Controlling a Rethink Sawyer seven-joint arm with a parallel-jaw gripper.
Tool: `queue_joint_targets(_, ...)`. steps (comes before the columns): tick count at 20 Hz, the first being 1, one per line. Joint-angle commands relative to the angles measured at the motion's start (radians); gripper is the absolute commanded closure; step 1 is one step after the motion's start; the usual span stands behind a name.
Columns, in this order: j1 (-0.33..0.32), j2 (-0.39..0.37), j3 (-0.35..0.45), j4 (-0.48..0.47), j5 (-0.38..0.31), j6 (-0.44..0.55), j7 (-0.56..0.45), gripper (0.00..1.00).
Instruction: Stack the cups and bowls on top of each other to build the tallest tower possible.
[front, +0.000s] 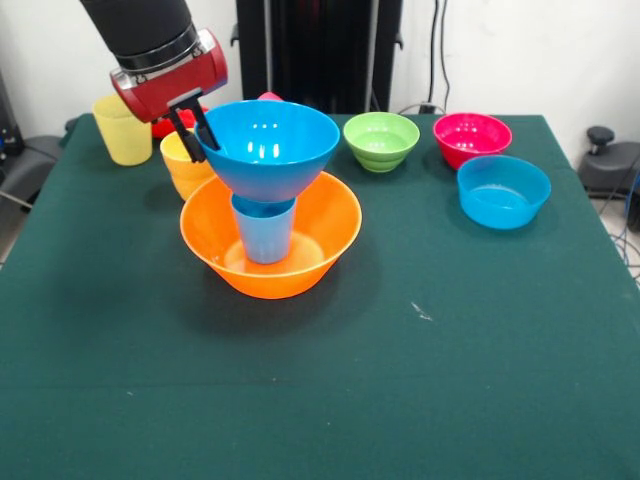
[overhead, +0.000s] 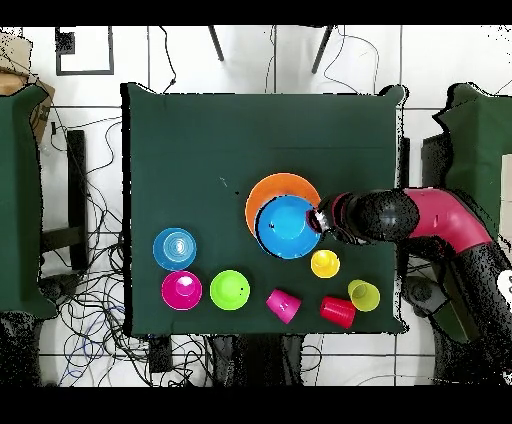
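Note:
The large orange bowl (front: 335, 215) stands left of the table's middle. The light blue cup (front: 265, 232) stands inside it. The large blue bowl (front: 268, 145) is held just above that cup. My gripper (front: 197, 132) is shut on the blue bowl's left rim, one finger inside and one outside. In the overhead view the gripper (overhead: 318, 220) is at the right rim of the large blue bowl (overhead: 285, 226), above the orange bowl (overhead: 268, 187). The orange cup (front: 185, 168) stands just left of the stack, close under the gripper.
The yellow cup (front: 122, 130) and red cup (front: 165, 126) stand at the far left, and the pink cup (overhead: 283, 305) behind the stack. The green bowl (front: 381, 140), magenta bowl (front: 472, 138) and small blue bowl (front: 503, 190) sit at the far right.

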Motion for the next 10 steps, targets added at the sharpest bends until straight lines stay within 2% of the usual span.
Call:
queue_joint_targets(1,0.037,0.017,-0.054,0.037,-0.047,-0.050,-0.111,1.00)
queue_joint_targets(10,0.028,0.024,-0.052,0.034,-0.055,-0.056,-0.130,1.00)
